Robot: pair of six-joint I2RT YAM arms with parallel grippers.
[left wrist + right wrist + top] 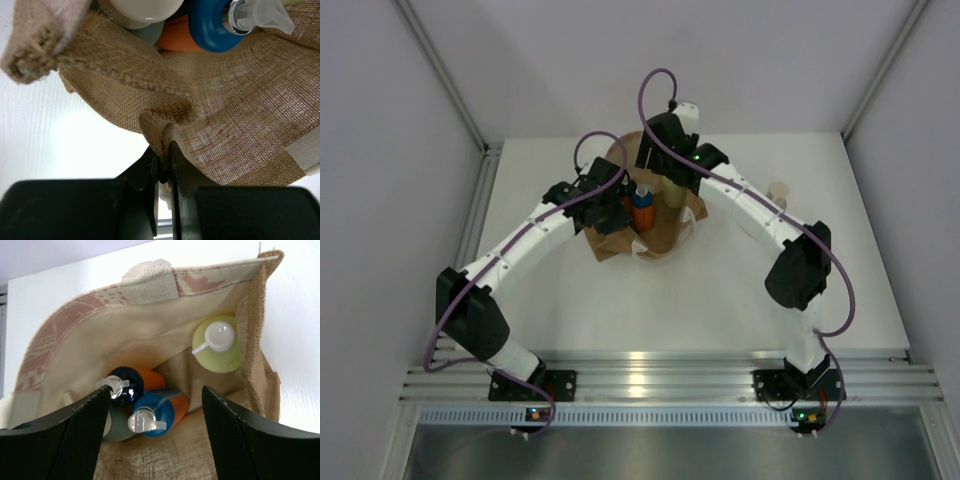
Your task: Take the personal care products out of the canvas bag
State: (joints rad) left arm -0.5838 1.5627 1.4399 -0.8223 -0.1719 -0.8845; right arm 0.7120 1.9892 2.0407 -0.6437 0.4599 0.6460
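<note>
Canvas bag (100, 340) mouth wide open; clear gap between yellow-green bottle (216, 347) and clustered orange bottles (177, 405).

surface: white table (720, 290) | on it: canvas bag (665, 238); tan bottle (779, 193), well apart to its right

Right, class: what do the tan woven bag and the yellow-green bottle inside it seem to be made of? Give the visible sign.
The tan woven bag: coarse natural fibre, likely jute or burlap, matte; open weave and frayed edges show. The yellow-green bottle: probably plastic, smooth with a soft sheen, slightly translucent.
</note>
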